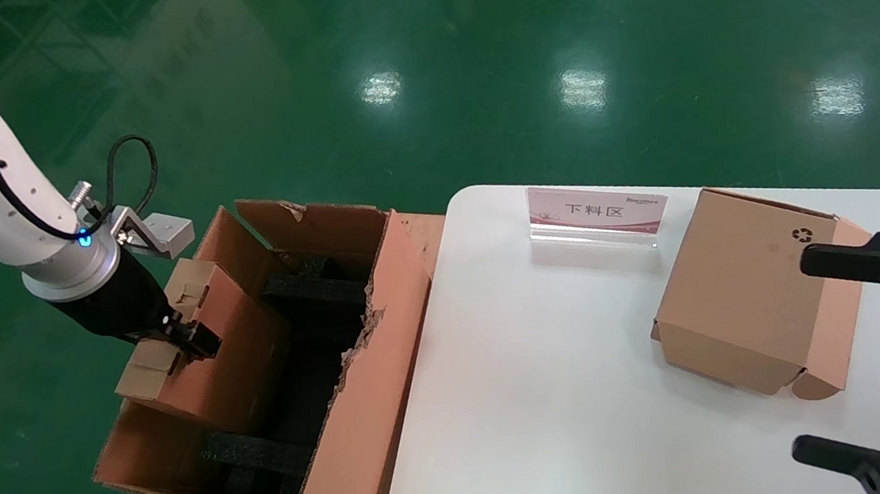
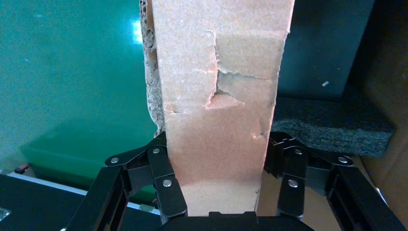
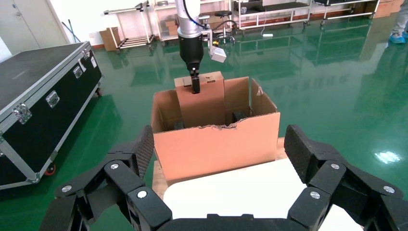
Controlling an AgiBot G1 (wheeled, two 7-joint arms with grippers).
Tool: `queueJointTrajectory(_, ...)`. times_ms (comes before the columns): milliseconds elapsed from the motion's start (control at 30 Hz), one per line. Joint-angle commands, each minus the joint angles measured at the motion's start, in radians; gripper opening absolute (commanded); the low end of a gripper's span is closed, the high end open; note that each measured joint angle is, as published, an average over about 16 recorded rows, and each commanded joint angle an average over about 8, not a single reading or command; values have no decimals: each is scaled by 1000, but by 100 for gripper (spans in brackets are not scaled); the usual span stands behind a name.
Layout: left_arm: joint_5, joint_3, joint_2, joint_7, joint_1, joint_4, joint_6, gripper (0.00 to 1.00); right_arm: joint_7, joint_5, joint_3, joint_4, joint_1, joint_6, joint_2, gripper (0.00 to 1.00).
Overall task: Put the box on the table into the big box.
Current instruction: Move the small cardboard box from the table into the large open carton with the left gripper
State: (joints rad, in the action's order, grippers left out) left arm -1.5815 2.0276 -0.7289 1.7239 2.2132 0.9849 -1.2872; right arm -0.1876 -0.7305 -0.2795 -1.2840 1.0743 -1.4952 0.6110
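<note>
One plain brown box (image 1: 208,350), flaps creased and torn, clamped in left gripper (image 1: 189,336) inside the big box (image 1: 359,416). Right gripper (image 1: 862,356) spread wide over the surface (image 1: 543,398).

The big box (image 1: 356,384) is sitting left of the table (image 1: 551,398). The box (image 1: 216,357) is hanging partly inside it, against its left wall.

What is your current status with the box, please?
Left gripper shut on the box, partway into the big box. Right gripper open over the table. Nothing blocking.
</note>
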Motion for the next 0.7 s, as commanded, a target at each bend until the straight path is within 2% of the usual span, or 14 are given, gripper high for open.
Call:
queueJointTrajectory(33,-7,3,0,6,-9,4,9,0,0,0,0,0,0,0,0,100)
queueJointTrajectory(467,-45,14,-11,73,-52,28,44,0,0,0,0,0,0,0,0,100)
queueJointTrajectory(500,-47,14,-12,78,-55,30,46,8,0,0,0,0,0,0,0,100)
queueJointTrajectory(700,-59,15,-19,109,-71,39,53,83,0,0,0,0,0,0,0,100)
